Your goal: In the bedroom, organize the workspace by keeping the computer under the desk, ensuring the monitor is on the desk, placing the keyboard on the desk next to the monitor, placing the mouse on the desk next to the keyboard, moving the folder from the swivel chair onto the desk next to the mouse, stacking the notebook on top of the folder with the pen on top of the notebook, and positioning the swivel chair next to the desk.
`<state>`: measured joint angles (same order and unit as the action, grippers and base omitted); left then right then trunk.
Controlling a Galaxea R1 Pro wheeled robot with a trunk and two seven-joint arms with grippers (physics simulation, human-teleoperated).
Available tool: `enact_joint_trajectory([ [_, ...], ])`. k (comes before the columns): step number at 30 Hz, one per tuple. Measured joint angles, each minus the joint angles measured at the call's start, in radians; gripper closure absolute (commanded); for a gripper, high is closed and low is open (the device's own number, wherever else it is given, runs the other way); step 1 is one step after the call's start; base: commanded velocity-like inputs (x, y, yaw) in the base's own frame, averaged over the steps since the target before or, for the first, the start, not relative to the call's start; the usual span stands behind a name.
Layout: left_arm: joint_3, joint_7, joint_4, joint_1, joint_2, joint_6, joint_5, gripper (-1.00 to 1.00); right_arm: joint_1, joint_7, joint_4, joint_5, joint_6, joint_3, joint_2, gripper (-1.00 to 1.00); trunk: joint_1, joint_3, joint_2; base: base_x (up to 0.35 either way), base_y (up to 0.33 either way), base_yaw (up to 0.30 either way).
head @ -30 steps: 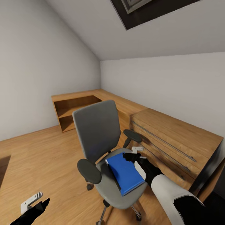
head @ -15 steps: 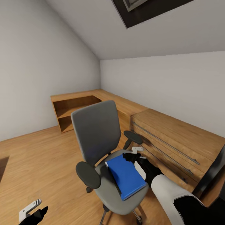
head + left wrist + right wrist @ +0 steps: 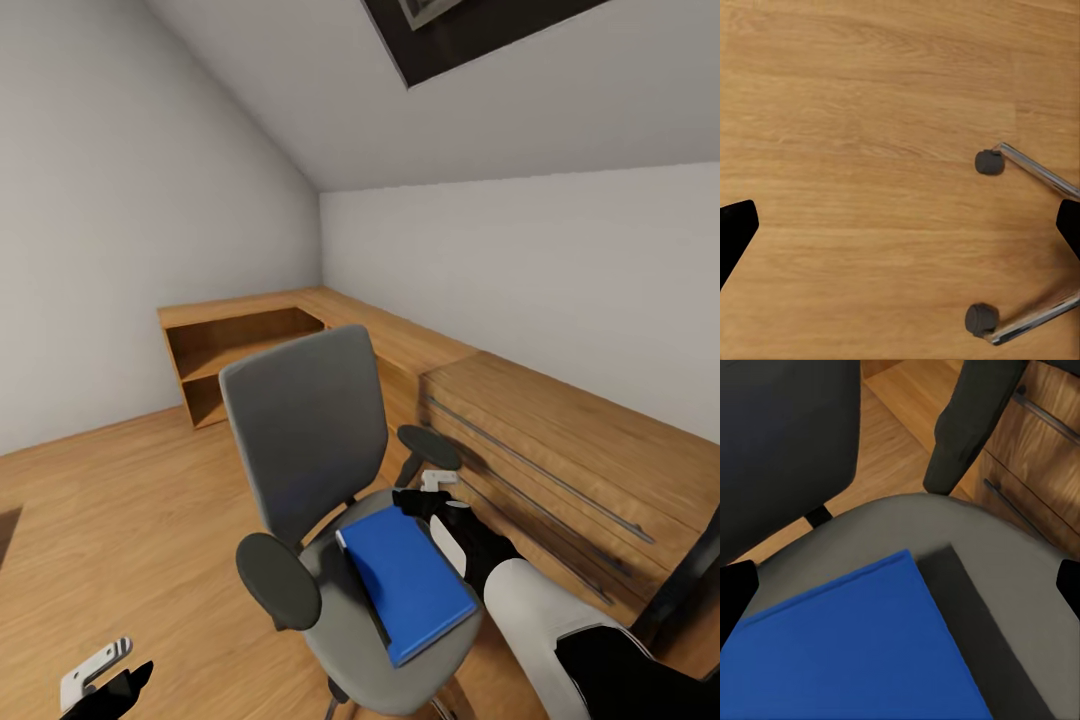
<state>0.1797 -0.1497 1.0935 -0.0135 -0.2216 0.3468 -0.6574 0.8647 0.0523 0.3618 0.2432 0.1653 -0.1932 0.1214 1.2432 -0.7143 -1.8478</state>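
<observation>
Your right claw (image 3: 420, 500) hangs over the far corner of the blue folder (image 3: 408, 578), which lies flat on the grey seat of the swivel chair (image 3: 305, 440). From the right wrist camera, the two dark fingertips (image 3: 735, 592) sit at opposite edges of the view with the folder's corner (image 3: 862, 660) between them, so the claw is spread wide and grips nothing. A dark strip shows on the seat just beside the folder's edge; you cannot tell from these views what it is.

Your left claw (image 3: 95, 675) hangs high above the wood floor (image 3: 110, 520), well apart from the chair seat. The left wrist camera looks straight down at the floor, with two chrome legs and castors (image 3: 988, 162) of the chair base to one side. Its fingertips (image 3: 735, 232) also stand far apart, holding nothing.

Behind the chair runs a wooden dresser (image 3: 560, 470) with long bar handles, joined to a low open wooden shelf unit (image 3: 235, 355) in the corner of the sloped-wall bedroom.
</observation>
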Motion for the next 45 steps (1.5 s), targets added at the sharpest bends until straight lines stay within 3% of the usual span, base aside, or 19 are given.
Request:
enact_joint_trajectory([
  [35,0.002,-0.001,0.0,0.0,-0.009,0.0,-0.001,-1.0,0.0,-0.002,0.0,0.005,-0.001,-0.001,0.004,-1.0,0.0,0.0,0.0,0.067,0.0,0.0],
  [40,0.037,0.0,0.0,0.0,-0.009,0.0,-0.001,-1.0,0.0,-0.002,0.0,0.005,-0.001,-0.001,0.005,-1.0,0.0,-0.002,0.0,0.001,0.0,0.039],
  [45,0.046,0.001,0.0,0.0,-0.008,0.0,-0.001,-1.0,0.0,-0.002,0.0,0.005,-0.001,-0.001,0.005,-1.0,0.0,-0.009,0.0,0.0,0.0,0.093],
])
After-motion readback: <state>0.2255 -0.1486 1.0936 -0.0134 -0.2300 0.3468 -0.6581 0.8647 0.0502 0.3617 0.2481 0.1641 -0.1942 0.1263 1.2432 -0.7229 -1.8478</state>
